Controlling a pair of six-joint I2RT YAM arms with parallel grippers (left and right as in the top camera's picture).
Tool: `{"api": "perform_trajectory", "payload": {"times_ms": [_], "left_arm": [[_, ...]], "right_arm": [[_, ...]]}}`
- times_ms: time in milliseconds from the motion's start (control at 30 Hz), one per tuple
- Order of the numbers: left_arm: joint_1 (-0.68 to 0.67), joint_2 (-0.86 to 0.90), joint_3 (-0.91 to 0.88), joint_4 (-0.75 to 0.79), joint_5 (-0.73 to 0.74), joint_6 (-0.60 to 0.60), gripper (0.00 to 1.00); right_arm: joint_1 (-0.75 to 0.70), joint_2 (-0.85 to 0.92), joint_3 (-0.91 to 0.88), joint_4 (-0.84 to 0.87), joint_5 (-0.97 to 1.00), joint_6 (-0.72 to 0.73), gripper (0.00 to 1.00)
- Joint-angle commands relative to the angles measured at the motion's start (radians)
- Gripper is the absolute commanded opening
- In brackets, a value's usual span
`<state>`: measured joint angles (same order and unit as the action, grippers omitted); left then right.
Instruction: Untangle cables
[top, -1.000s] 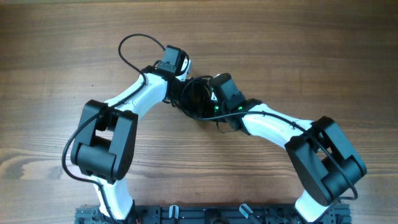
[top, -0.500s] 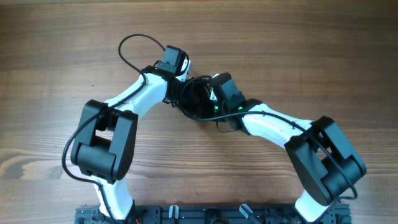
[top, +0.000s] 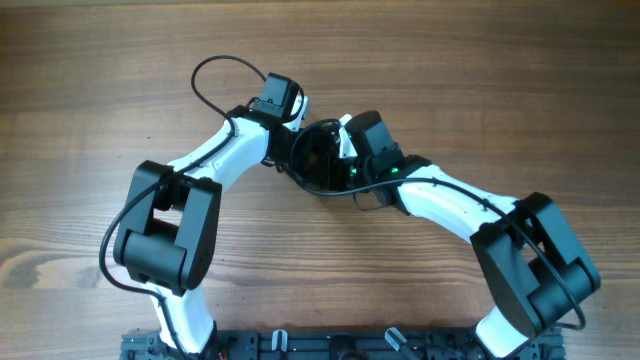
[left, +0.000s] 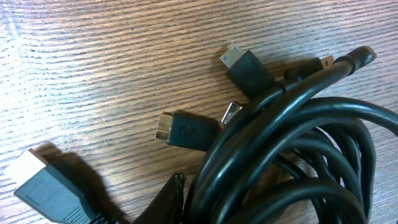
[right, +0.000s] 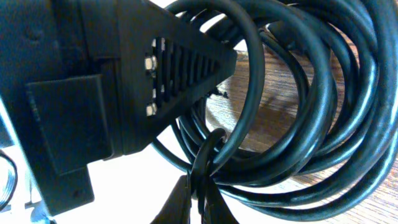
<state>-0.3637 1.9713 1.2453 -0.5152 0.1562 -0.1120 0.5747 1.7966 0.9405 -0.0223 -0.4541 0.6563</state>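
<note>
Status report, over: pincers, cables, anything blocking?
Right pincer shut on a loop of the cables. Left pincer at the bundle, grip unclear. Bundle coiled, tangled. No obstruction seen.

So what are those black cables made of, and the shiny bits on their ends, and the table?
The cables look like smooth rubbery plastic: black, bendy, with a soft sheen. The plug tips look like metal, one yellowish and shiny. The table looks like wood, or a wood-look top: brown with grain lines.

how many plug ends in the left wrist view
5 plugs: upper centre, gold-tipped centre left, small metal tip between them, tiny one upper right, white-tipped bottom left. More may hide under the cables.
</note>
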Motion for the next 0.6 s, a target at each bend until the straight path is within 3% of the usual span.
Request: {"api": "perform_trajectory", "payload": {"times_ms": [0,300,500,533,567], "left_arm": [[0.001,0.008,-0.002,0.004,-0.011,-0.002,0.16],[0.001,0.008,-0.002,0.004,-0.011,-0.002,0.16],[0.001,0.008,-0.002,0.004,-0.011,-0.002,0.17],[0.001,0.008,-0.002,0.004,-0.011,-0.002,0.17],[0.001,0.008,-0.002,0.004,-0.011,-0.002,0.17]], "right_arm": [[-0.025,-0.061,0.002,-0.013,-0.076,-0.024,0.04],[-0.170,-0.104,0.002,0.016,-0.400,0.035,0.04],[-0.249,-0.104,0.002,0.013,-0.501,0.054,0.05],[-0.252,-0.104,0.002,0.008,-0.496,0.052,0.14],[-0.252,-0.104,0.002,0.003,-0.482,0.051,0.37]]}}
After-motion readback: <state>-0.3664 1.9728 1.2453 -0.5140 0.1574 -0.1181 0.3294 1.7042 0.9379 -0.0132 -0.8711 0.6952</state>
